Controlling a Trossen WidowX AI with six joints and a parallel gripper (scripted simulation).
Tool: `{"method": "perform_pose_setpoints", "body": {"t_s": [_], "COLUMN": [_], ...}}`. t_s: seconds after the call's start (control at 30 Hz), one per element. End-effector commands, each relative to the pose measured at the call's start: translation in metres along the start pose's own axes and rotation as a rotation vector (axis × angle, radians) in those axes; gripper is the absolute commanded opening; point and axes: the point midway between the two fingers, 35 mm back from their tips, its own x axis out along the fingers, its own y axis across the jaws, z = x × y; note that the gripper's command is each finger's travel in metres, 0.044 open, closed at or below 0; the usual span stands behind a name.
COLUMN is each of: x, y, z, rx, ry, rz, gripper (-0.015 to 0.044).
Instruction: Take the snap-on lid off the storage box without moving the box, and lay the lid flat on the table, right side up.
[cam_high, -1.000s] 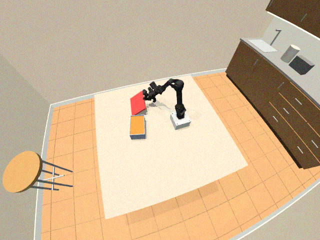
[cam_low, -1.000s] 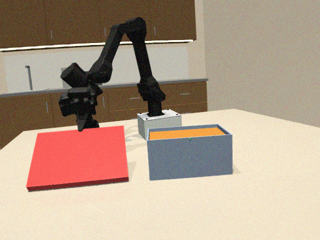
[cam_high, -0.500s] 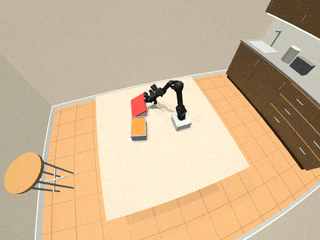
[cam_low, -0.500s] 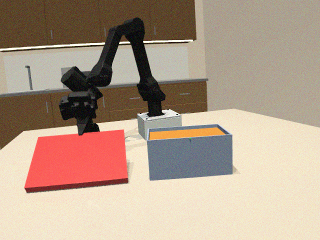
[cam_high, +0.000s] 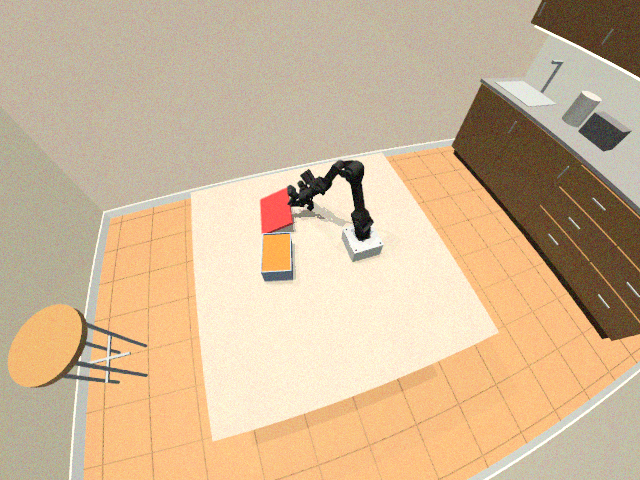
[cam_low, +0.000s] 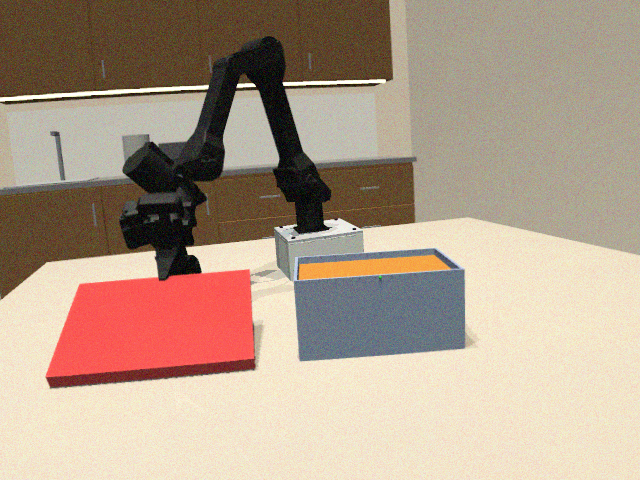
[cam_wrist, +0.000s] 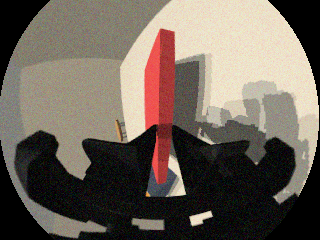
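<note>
A kitchen with dark brown cabinets (cam_low: 196, 36) and an orange tiled floor (cam_high: 149, 268) surrounds the pale cream worktop (cam_low: 516, 372) that carries everything. The flat red square snap-on lid (cam_low: 155, 320) is off the box and lies low over the worktop just beside the open blue-grey rectangular storage box (cam_low: 379, 315), whose orange contents show from above. Its near edge looks down on the surface, while the far edge is pinched in the black parallel-jaw tool (cam_low: 173, 266), which is clenched on that rim. The lid stretches away from the tool toward the exterior camera, so the coming move likely turns on lowering the held far edge until the lid rests flat, then letting go.
</note>
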Motion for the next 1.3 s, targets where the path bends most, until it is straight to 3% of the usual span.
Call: {"method": "perform_pose_setpoints", "body": {"t_s": [0.0, 0.43, 0.77, 0.83, 1.03, 1.27], "x": [0.006, 0.013, 0.007, 0.007, -0.001, -0.012], "y": [-0.013, -0.021, -0.009, -0.009, -0.017, -0.026], "z": [-0.003, -0.003, 0.000, 0.000, -0.001, -0.001], "rx": [0.022, 0.022, 0.022, 0.022, 0.022, 0.022], "ry": [0.010, 0.010, 0.010, 0.010, 0.010, 0.010], "rz": [-0.025, -0.025, -0.024, -0.024, -0.025, -0.026], "gripper": [0.0000, 0.0000, 0.0263, 0.0275, 0.0433, 0.0440]}}
